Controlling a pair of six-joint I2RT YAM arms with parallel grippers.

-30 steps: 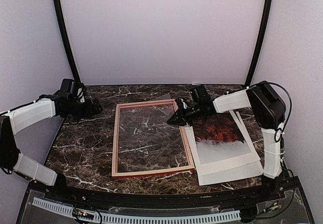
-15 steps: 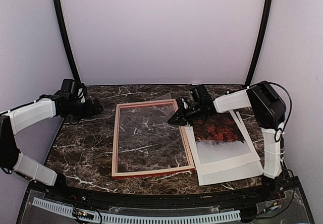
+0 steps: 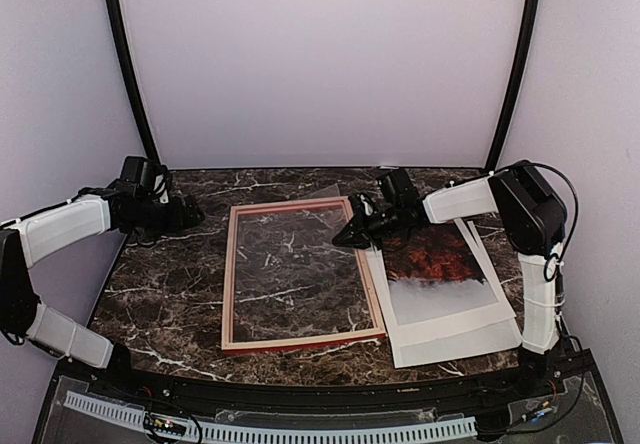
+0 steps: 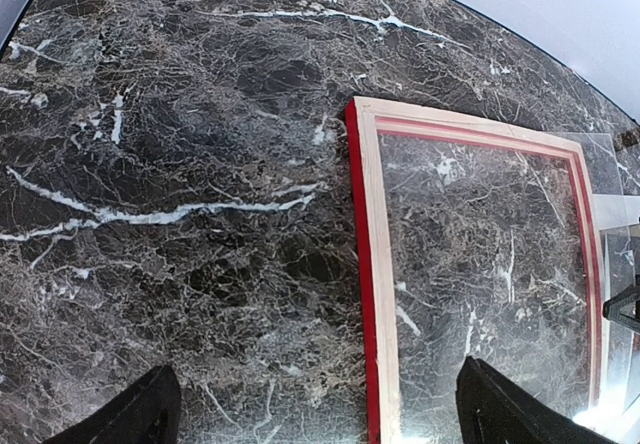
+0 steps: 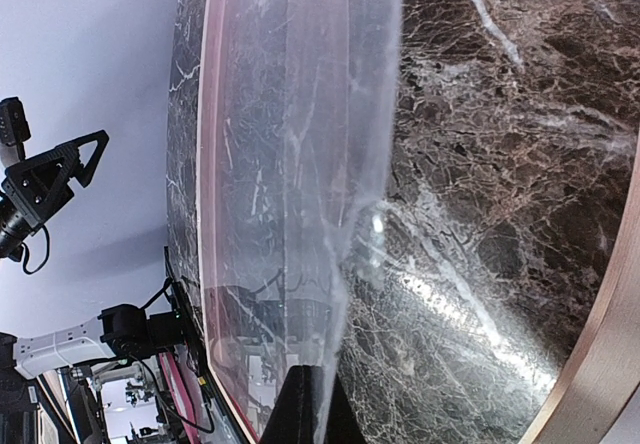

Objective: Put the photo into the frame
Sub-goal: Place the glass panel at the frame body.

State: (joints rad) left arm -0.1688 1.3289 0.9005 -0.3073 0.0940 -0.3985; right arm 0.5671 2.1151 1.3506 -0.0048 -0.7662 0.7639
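The photo [image 3: 435, 264] lies just right of the frame [image 3: 228, 284], so, right fingers [image 5: 300, 414] pinched on the clear pane [image 5: 300, 164] at the frame's far corner and left fingers [image 4: 130, 414] spread empty left of it, we should lift the pane slowly.

Dark brown marble tabletop [image 3: 170, 294], white-veined, faintly glossy under soft, even light. Plain pale lilac walls [image 3: 320, 64] at 9, 12 and 3 o'clock. Two black curved poles [image 3: 125, 64] rising at 11 and 1 o'clock. White perforated strip [image 3: 260, 429] along 6 o'clock.
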